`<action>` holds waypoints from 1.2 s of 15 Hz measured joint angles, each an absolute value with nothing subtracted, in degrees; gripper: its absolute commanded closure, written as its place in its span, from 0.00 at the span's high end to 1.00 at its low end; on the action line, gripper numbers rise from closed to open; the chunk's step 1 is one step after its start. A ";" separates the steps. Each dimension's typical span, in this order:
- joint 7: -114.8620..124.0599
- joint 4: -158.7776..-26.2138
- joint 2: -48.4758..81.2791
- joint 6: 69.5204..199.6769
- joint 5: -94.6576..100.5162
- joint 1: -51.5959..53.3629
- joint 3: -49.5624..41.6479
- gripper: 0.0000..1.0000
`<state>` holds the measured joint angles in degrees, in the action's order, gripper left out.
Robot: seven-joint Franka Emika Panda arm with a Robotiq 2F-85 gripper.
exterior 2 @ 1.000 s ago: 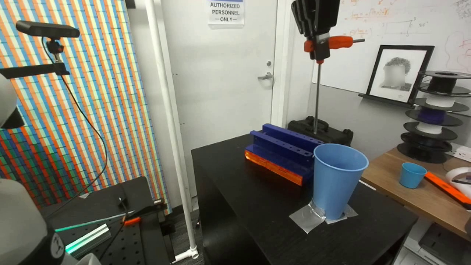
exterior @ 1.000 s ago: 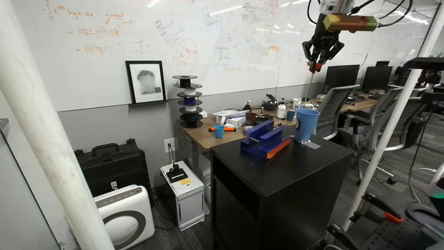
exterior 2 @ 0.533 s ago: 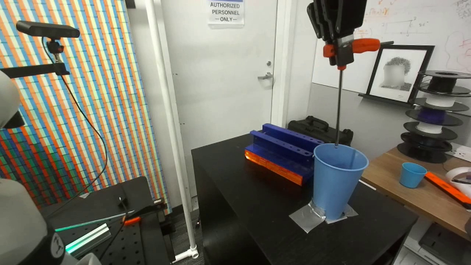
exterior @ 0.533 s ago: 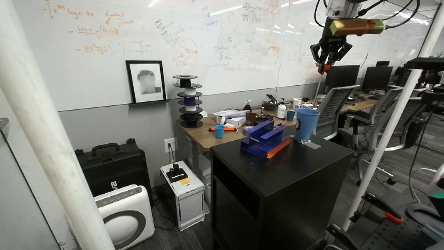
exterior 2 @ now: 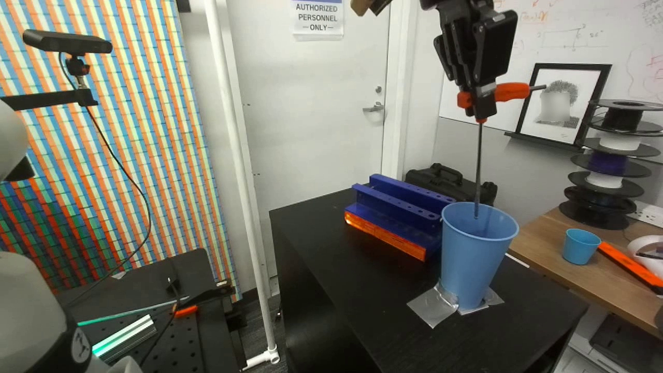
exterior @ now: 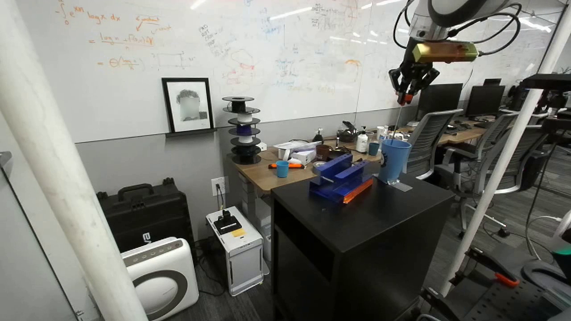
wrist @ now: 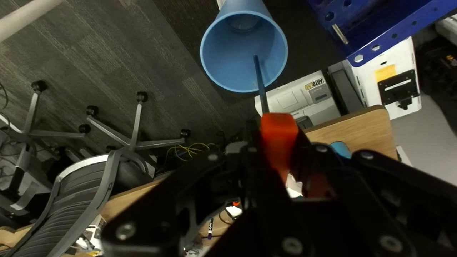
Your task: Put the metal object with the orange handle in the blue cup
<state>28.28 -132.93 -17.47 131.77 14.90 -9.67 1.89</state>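
My gripper (exterior: 404, 95) is shut on the orange handle (exterior 2: 512, 92) of the metal object, high above the cabinet. The gripper also shows in an exterior view (exterior 2: 480, 106). The handle sticks out sideways from the fingers. The thin metal shaft (exterior 2: 478, 166) of the metal object hangs almost straight down. The blue cup (exterior 2: 474, 264) stands upright, taped to the cabinet top, directly below. In both exterior views the shaft's tip is at the cup's mouth and looks just inside the rim. In the wrist view the shaft (wrist: 261, 89) points into the cup's opening (wrist: 228, 53).
A dark blue block with an orange strip (exterior 2: 393, 220) stands beside the cup on the black cabinet (exterior: 357, 223). A wooden desk (exterior 2: 549, 233) with a small teal cup (exterior 2: 580, 246) is behind. Office chairs (exterior: 428, 138) and a white pole (exterior: 490, 178) stand nearby.
My gripper has carried the metal object from beside the cup to over it and then lowered it. The tip has come down from above the rim to the cup's mouth. The cup has not moved.
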 measured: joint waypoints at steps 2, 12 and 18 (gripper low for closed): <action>28.40 -133.11 -15.84 132.48 14.90 -9.55 1.95 0.10; 28.45 -136.03 -9.52 134.25 14.67 -9.52 0.55 0.60; 28.42 -136.04 -9.26 134.26 14.92 -9.75 -1.96 1.00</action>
